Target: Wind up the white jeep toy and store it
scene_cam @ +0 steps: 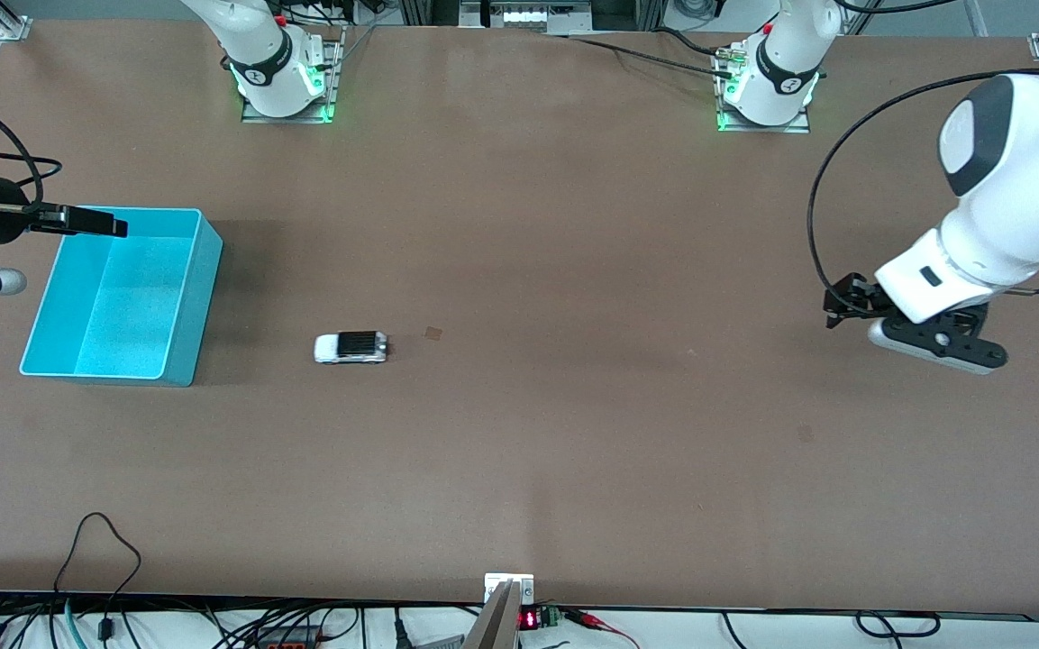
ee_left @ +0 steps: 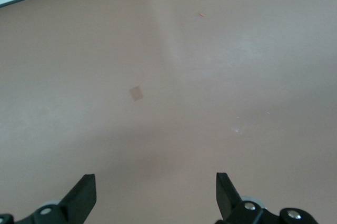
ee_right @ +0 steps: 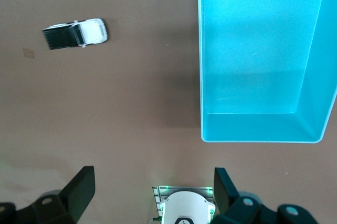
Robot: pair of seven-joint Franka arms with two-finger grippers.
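At the left edge of the front view, the right end effector (scene_cam: 77,220) hangs in the air over the upper rim of the turquoise bin (scene_cam: 199,297). It points mostly down, at a slight tilt. In the right wrist view its two dark fingers (ee_right: 81,187) stand spread wide apart, with nothing between them and nothing touching them; the right end effector (ee_right: 152,190) looks down on bare brown worktop (ee_right: 131,103) just beside the bin (ee_right: 253,129).

The bin sits in the left part of the front view, open at the top, its inside showing only its own turquoise floor.

Moving toward the frame's centre, the white jeep toy (scene_cam: 351,347) rests on its wheels on the worktop (scene_cam: 573,270), near the bin but apart from it, level with the bin's lower end. Its black roof panel faces up. The right wrist view shows the toy (ee_right: 76,33) in its upper left corner, clear of both fingers.

A small tan square mark (scene_cam: 433,333) lies on the worktop just beside the toy, toward the frame's middle.

At the right edge of the front view, the left end effector (scene_cam: 843,306) hovers over bare worktop, well apart from the toy. In the left wrist view its fingers (ee_left: 84,195) are also spread wide, empty, touching nothing; the left end effector (ee_left: 155,195) has only brown surface beneath it.
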